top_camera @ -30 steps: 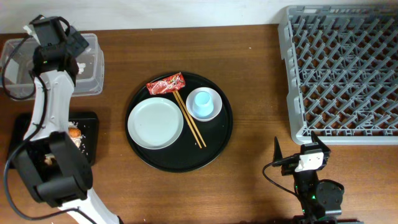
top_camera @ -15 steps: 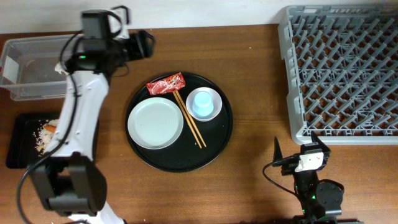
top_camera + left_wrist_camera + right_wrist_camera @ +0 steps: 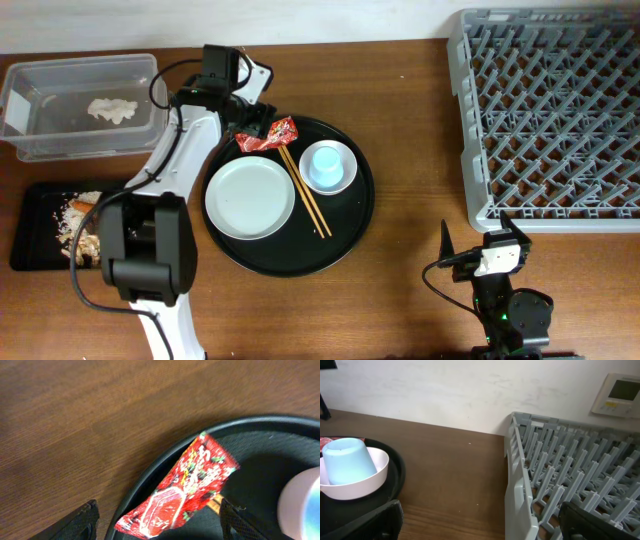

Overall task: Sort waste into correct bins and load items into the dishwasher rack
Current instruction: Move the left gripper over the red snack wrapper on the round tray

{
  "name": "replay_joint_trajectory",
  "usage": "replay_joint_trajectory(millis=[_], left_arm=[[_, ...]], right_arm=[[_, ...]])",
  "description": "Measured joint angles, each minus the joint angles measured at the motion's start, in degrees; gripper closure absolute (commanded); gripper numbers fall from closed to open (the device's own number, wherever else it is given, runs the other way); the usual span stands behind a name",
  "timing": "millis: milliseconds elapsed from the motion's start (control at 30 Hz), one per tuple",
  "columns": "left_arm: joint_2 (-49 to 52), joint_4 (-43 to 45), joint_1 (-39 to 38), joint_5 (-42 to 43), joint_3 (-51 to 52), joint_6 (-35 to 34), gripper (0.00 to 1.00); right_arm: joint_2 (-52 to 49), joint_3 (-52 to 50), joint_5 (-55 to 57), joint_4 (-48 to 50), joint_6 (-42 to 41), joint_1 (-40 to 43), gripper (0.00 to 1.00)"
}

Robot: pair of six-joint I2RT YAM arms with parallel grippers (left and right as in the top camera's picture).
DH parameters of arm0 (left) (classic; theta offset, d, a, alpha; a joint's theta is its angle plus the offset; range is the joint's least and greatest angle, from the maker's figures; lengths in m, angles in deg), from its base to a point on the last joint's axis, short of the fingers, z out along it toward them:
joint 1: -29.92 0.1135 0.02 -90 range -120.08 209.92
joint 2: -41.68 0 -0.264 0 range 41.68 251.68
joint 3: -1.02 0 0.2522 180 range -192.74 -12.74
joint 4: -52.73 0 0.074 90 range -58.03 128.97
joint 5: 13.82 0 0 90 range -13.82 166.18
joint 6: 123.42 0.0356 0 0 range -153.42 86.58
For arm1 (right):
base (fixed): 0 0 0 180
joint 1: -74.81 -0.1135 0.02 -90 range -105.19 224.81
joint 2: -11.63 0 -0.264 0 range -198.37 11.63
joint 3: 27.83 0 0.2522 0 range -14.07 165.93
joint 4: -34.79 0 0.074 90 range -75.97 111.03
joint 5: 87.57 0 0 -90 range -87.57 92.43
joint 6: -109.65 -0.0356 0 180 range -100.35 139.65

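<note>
Both arms' fingers wide, empty: left fingers [image 3: 80, 522] straddle the red wrapper [image 3: 185, 485] at the round tray's [image 3: 290, 270] 11 o'clock, set to pinch it as waste; right fingers [image 3: 370, 522] parked at the desk's [image 3: 400, 290] 5 o'clock.

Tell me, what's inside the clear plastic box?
Inside the clear box lies one crumpled white tissue. The rest of its floor looks bare. The white label on its left end hides a little corner.
</note>
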Motion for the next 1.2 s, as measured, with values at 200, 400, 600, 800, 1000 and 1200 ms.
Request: replay_joint_trajectory(millis=[200, 400, 600, 800, 1000, 1200], left_arm=[[1.8, -2.6, -0.4, -0.7, 0.0, 3.7, 0.32], [2.8, -3.1, -1.3, -2.2, 0.0, 5.2, 0.32], [5.6, -3.3, -2.3, -4.5, 0.0, 6.3, 0.34], [6.5, -3.5, -2.3, -5.5, 0.0, 8.0, 0.35], [6.5, -3.0, -2.3, -6.5, 0.0, 9.0, 0.37], [6.5, -3.1, -2.3, -6.5, 0.0, 10.1, 0.41]], right_arm=[[0.0, 0.0, 0.0, 0.0, 0.0, 0.0, 0.02], [0.0, 0.0, 0.0, 0.0, 0.0, 0.0, 0.02], [0.0, 0.0, 0.0, 0.0, 0.0, 0.0, 0.02], [0.0, 0.0, 0.0, 0.0, 0.0, 0.0, 0.02], [0.0, 0.0, 0.0, 0.0, 0.0, 0.0, 0.02], [0.0, 0.0, 0.0, 0.0, 0.0, 0.0, 0.02]])
